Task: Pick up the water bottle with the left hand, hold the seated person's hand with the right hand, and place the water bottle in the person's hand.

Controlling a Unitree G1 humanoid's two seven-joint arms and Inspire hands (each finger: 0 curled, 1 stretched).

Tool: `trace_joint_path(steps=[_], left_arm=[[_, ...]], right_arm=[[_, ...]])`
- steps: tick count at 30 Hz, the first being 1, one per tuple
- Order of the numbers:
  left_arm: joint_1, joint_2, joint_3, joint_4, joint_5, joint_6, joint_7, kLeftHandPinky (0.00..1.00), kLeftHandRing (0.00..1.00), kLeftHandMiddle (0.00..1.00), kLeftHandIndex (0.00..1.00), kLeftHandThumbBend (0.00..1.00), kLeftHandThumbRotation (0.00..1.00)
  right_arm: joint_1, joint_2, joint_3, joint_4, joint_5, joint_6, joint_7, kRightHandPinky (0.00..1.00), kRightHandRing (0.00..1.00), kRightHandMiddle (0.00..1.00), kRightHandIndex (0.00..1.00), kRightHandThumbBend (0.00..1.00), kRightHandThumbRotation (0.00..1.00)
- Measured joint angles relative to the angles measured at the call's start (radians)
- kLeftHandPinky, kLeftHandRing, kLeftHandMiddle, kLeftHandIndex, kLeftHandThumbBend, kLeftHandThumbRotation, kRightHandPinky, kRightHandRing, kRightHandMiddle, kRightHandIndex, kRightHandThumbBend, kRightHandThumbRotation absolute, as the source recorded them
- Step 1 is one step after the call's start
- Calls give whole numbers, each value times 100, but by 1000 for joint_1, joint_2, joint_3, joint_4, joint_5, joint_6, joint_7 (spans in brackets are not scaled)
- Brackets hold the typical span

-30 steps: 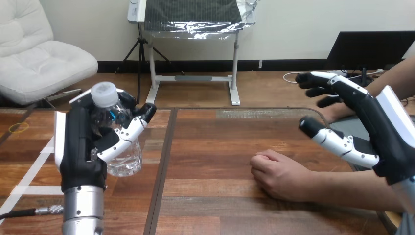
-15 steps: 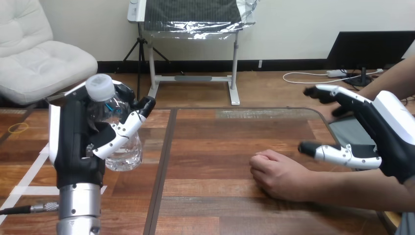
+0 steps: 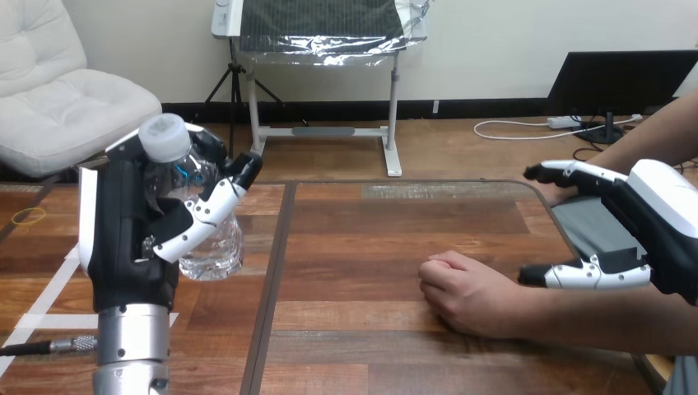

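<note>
Water bottle [image 3: 216,247]: I have it in my left hand [image 3: 132,239] at the worktop's left side, with the fingers and thumb curled round its clear body.
Bottle axis: close to upright, the white cap leaning a little to the view's left; I judge the base to be clear of the worktop [image 3: 370,239].
Person's hand [image 3: 463,292]: it rests on the worktop right of centre, knuckles up and fingers folded under, with the forearm running off to the right.
Right hand [image 3: 658,218]: its fingers are spread and empty, with the thumb stretched out just above the person's forearm; I cannot tell whether it touches.
Key relation: the person's hand lies well apart from the bottle, to its right and slightly nearer me, and my right hand is much the closer to it.
Next, as I judge: close my right hand on the person's hand first, then carry the bottle rightward.
</note>
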Motion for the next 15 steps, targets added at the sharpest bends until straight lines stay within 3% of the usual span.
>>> trace_joint_path(steps=[15], left_arm=[[16, -13, -2, -61, -10, 20, -2, 21, 28, 34, 36, 50, 0]], right_arm=[[-34, -64, 61, 106, -84, -32, 4, 80, 80, 82, 81, 100, 49]])
